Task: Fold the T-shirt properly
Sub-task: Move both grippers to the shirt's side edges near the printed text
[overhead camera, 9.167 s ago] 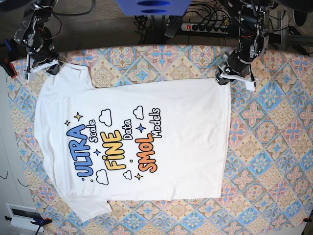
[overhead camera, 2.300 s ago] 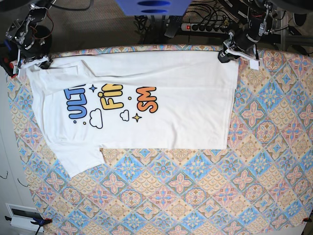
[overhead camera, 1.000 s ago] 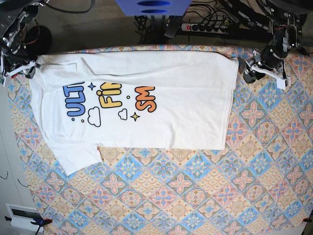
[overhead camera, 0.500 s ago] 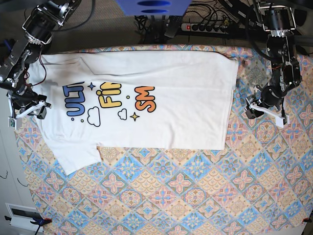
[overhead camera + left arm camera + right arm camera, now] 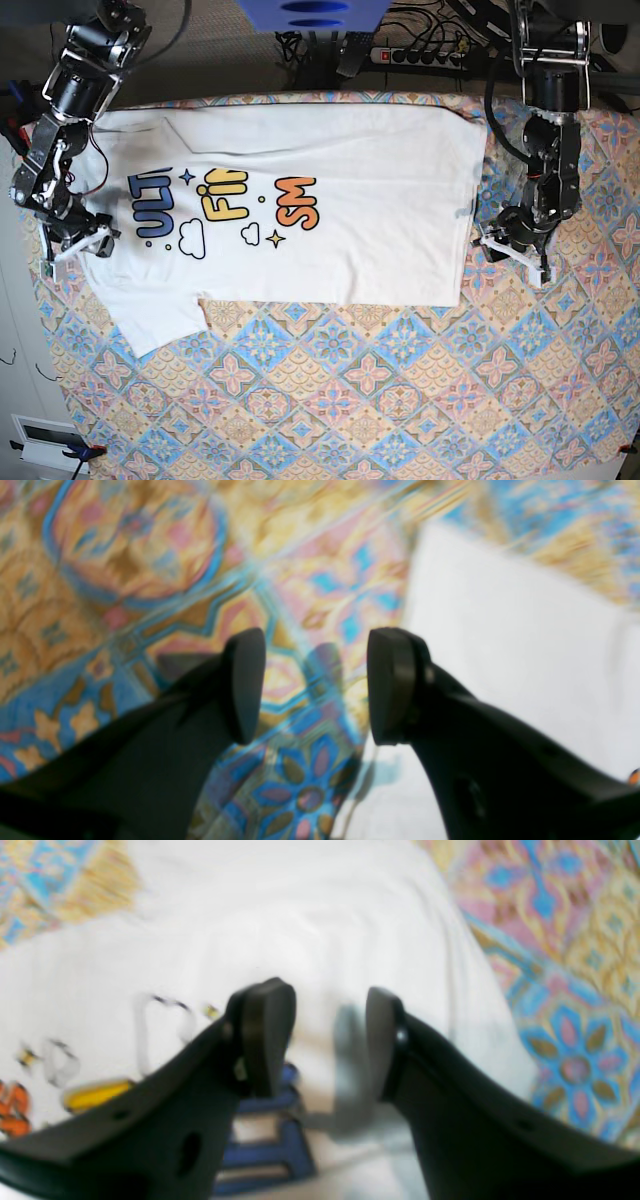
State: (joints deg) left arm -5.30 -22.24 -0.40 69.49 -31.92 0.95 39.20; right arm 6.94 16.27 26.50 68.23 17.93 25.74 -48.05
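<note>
The white T-shirt lies folded in half across the far part of the table, with the halved coloured lettering facing up. One sleeve sticks out at the near left. My left gripper is open and empty, just right of the shirt's hem edge. In the left wrist view it hangs over the patterned cloth, with white fabric beside it. My right gripper is open at the shirt's left edge. In the right wrist view it is over the white fabric near the blue letters.
A patterned tablecloth covers the table, and its near half shows below the shirt. A power strip and cables lie behind the far edge beside a blue object. A white box sits at the near left corner.
Both grippers have left the shirt's far corners and moved toward me along its side edges. The left gripper has come closer to the hem and the right one onto the shoulder side. The shirt stays folded.
</note>
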